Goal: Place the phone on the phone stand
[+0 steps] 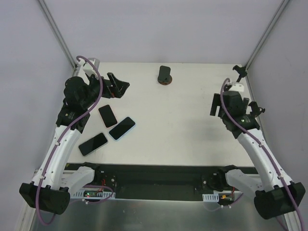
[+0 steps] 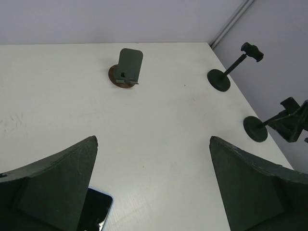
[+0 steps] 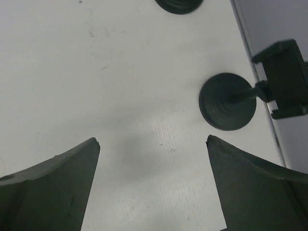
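Observation:
Three phones lie flat at the table's left: a dark one (image 1: 108,116), one in a light blue case (image 1: 121,128) and another dark one (image 1: 93,144). The phone stand (image 1: 164,75), a dark backplate on a round brown base, is at the far middle and holds nothing; the left wrist view shows it ahead (image 2: 129,67). My left gripper (image 1: 119,85) hangs open above the table, just beyond the phones and touching none. In its own view (image 2: 153,138) a blue-edged phone corner (image 2: 96,209) shows by the left finger. My right gripper (image 3: 153,139) is open over bare table at the right.
Two black clamp holders on round bases stand along the right edge (image 2: 231,70) (image 2: 274,125). The nearer one's base (image 3: 227,101) lies just beyond my right gripper's right finger. The enclosure walls close the table on three sides.

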Action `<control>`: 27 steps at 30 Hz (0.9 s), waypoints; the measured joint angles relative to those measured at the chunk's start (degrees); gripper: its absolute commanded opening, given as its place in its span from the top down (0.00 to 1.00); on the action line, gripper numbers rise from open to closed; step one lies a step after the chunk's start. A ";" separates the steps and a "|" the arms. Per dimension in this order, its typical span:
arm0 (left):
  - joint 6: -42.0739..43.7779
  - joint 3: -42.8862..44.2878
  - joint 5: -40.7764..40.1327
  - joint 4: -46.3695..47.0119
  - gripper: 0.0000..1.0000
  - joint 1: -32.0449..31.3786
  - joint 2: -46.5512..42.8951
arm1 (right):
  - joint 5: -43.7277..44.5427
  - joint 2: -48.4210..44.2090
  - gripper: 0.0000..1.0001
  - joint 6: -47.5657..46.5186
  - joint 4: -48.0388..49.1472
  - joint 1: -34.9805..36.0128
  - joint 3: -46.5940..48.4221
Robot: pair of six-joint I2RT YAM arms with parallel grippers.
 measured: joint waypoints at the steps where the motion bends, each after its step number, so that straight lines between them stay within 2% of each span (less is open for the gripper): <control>1: -0.04 0.04 0.11 0.00 0.01 0.00 0.04 | -2.05 0.37 0.04 1.44 -0.17 -4.13 0.00; 7: -1.70 0.68 3.04 -0.09 0.01 0.07 1.60 | -14.86 -1.44 0.04 10.27 3.04 -31.36 -2.03; 10: -2.80 0.70 4.35 -0.17 0.01 0.07 1.95 | -18.53 -1.31 0.04 13.97 4.39 -38.36 -2.40; 15: -3.15 0.72 5.42 -0.20 0.01 0.46 1.97 | -22.82 1.77 0.04 17.33 6.38 -44.26 -2.32; 20: -4.26 0.98 6.01 -0.22 0.03 0.92 2.19 | -23.76 2.86 0.01 17.49 6.62 -46.90 -2.34; 24: -5.86 1.66 7.96 -0.20 0.04 1.70 3.17 | -23.47 4.87 0.18 16.37 8.24 -47.50 -2.10; 27: -6.49 1.66 8.74 -0.22 0.04 2.29 3.80 | -23.56 8.15 0.18 15.91 8.98 -47.82 -1.62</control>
